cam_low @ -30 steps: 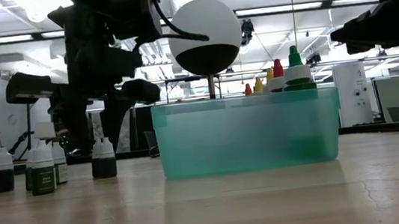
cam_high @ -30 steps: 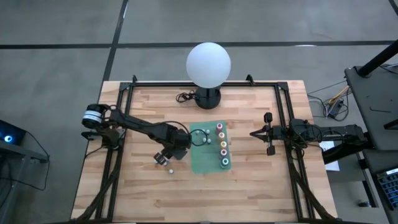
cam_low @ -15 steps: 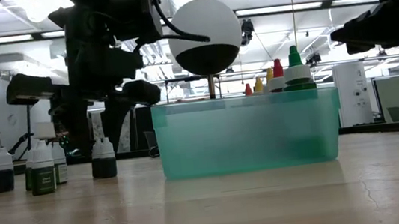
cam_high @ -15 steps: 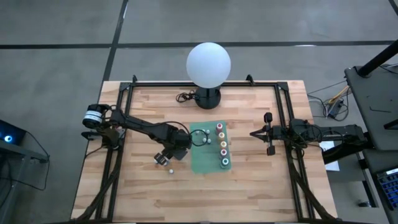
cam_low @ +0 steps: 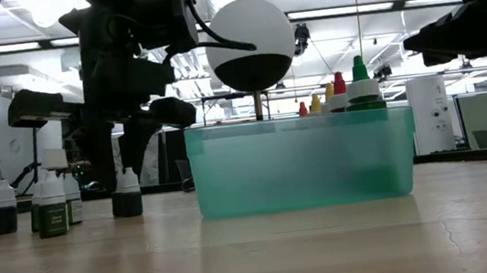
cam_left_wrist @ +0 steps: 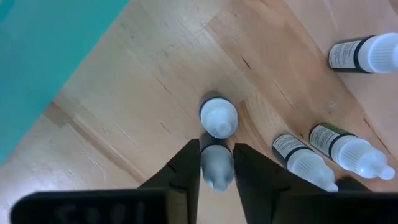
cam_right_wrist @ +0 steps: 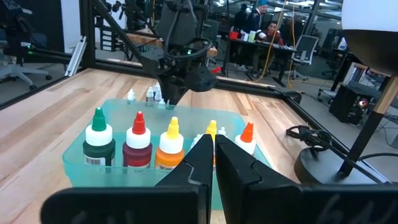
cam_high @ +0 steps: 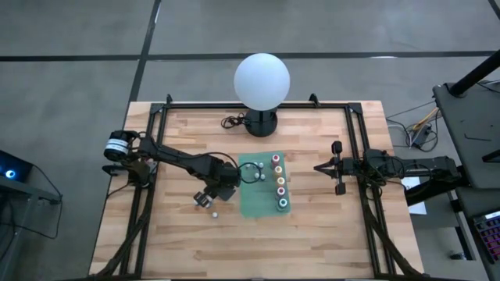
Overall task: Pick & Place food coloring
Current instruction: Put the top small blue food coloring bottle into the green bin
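Left gripper (cam_left_wrist: 216,163) low over wooden worktop (cam_high: 312,234), jaws narrowed around small white-capped food coloring bottle (cam_left_wrist: 216,167), left of translucent green tub (cam_low: 302,162) holding colour-topped bottles (cam_right_wrist: 138,148). Right gripper (cam_high: 319,167) hovering right of tub, jaws pressed together, empty.

Wood table (cam_high: 312,234): teal bin (cam_high: 262,204), lamp (cam_high: 262,82), loose bottles (cam_high: 205,201).

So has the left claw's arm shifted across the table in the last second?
No. In the high view the left claw sits at the same spot beside the green bin; only its fingers have drawn in around a small white-capped bottle.
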{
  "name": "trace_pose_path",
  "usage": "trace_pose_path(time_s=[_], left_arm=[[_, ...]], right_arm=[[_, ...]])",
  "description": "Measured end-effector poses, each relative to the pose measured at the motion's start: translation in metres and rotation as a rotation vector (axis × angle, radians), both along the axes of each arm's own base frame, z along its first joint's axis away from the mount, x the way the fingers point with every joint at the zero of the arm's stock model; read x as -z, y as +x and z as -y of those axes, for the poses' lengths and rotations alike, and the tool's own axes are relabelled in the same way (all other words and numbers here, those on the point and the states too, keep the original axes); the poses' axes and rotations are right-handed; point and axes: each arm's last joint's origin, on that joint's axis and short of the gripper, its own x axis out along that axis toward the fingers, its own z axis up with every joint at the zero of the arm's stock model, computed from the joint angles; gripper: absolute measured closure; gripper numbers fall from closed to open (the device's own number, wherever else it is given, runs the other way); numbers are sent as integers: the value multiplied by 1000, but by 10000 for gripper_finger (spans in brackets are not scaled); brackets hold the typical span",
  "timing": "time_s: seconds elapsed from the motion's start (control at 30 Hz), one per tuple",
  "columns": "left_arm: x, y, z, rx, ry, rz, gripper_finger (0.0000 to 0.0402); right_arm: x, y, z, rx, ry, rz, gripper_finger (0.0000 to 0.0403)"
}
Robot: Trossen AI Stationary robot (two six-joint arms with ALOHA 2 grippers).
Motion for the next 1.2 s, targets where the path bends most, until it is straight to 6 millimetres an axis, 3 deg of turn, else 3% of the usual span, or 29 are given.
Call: trace_pose_path(time_s=[0.17,0.57,1.2], left_arm=[[0,0,0,0,-1,0,355],[-1,-1,-1,-4,6,-7,355],[-38,14,-6,-23,51,58,356]], right_arm=[[0,0,0,0,-1,0,394],[0,0,0,1,0,0,394],[0,0,0,0,-2,0,394]])
